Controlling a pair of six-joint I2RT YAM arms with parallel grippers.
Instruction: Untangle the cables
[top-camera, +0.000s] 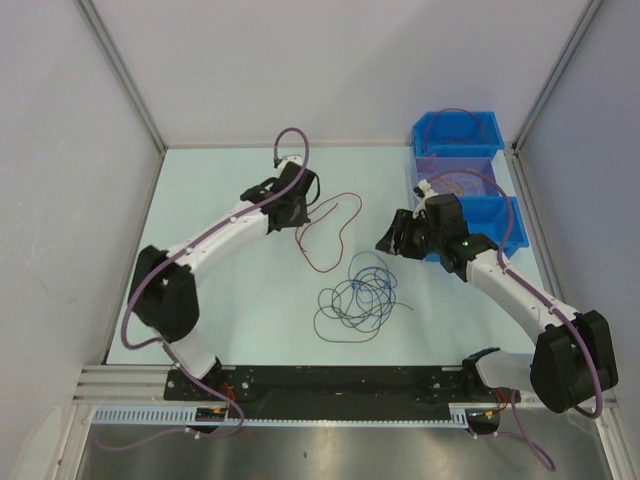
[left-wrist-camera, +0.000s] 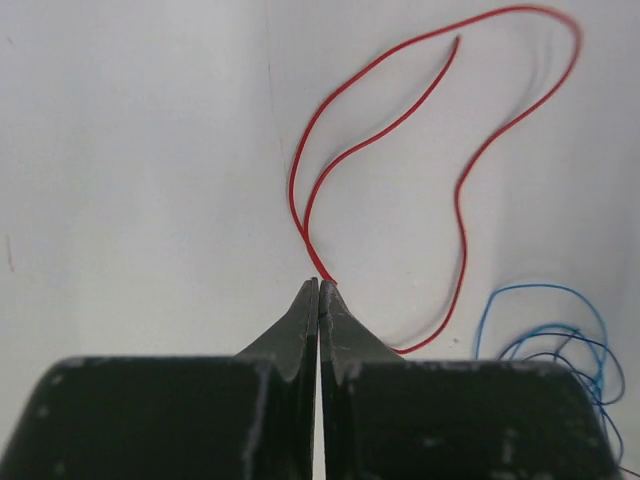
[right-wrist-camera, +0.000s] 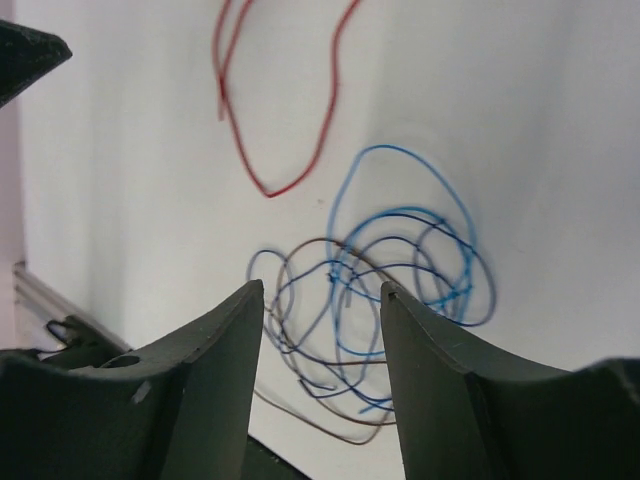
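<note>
The left gripper (left-wrist-camera: 320, 284) is above the red cable (left-wrist-camera: 457, 205), jaws together. The right gripper (right-wrist-camera: 322, 288), jaws apart, is hanging over the tangle (right-wrist-camera: 400, 262), needing one loop next.

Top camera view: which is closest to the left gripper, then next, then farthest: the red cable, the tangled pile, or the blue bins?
1. Red cable: lying below the left gripper tips, mid-table.
2. Tangled pile: middle, toward the arm bases.
3. Blue bins: far right corner.
</note>
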